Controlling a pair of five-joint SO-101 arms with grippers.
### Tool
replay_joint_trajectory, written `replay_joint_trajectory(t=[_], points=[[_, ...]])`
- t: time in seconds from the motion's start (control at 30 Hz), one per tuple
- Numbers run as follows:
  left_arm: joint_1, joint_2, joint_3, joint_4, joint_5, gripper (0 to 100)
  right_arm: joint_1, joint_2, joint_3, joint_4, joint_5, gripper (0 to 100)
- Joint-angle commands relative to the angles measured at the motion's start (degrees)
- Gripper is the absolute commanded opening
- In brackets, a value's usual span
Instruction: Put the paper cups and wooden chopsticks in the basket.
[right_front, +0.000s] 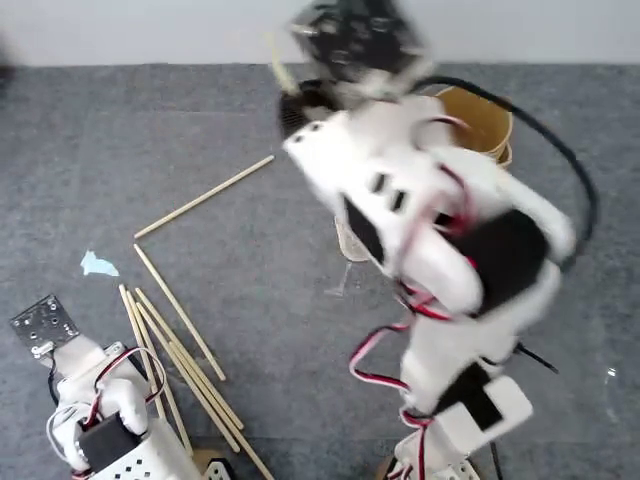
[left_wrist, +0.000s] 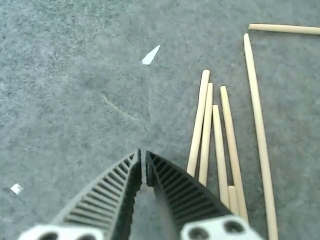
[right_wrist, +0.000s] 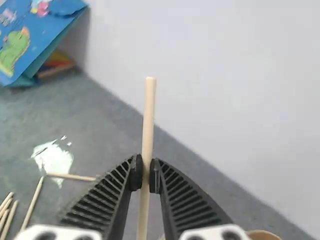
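Grey felt-like cloth is covering the table (right_front: 250, 110), and a plain white wall (right_wrist: 240, 75) is rising behind its far edge. A bright blue picture board (right_wrist: 30, 35) is leaning where the wall meets the floor.

The right arm (right_front: 450, 240) is stretching high over the far side of the table. The right gripper (right_wrist: 142, 175) is pinching one wooden chopstick (right_wrist: 148, 120) between its ridged black fingers (right_wrist: 172, 192). The stick is standing upright in the grip, its blunt end poking well above the fingertips. A tan round paper cup is sitting just behind this arm, partly hidden by it.

The left arm (right_front: 100, 420) is sitting at the near left corner. The left gripper (left_wrist: 141, 162) is hanging just above the cloth with its fingers pressed together on nothing.

Just beside that gripper, a loose bundle of chopsticks (right_front: 175, 360) is lying side by side on the table. One longer chopstick (right_front: 178, 312) is lying next to the bundle. Another single chopstick (right_front: 205, 197) is lying apart, slanting towards the middle of the table. A small scrap of pale paper (right_front: 98, 265) is lying near the bundle.
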Motion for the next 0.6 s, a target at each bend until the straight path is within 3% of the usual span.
replay_joint_trajectory(t=[0.0,0.4,0.57], points=[[-0.35,-0.62,-0.31,-1.14,-0.26,1,3.3,-5.23,0.35,1.98,0.09,0.8],[-0.35,-0.62,-0.31,-1.14,-0.26,1,7.87,-11.47,0.0,-9.36,-2.9,0.8],[-0.35,-0.62,-0.31,-1.14,-0.26,1,7.69,-15.78,0.35,-3.74,-3.52,0.8]])
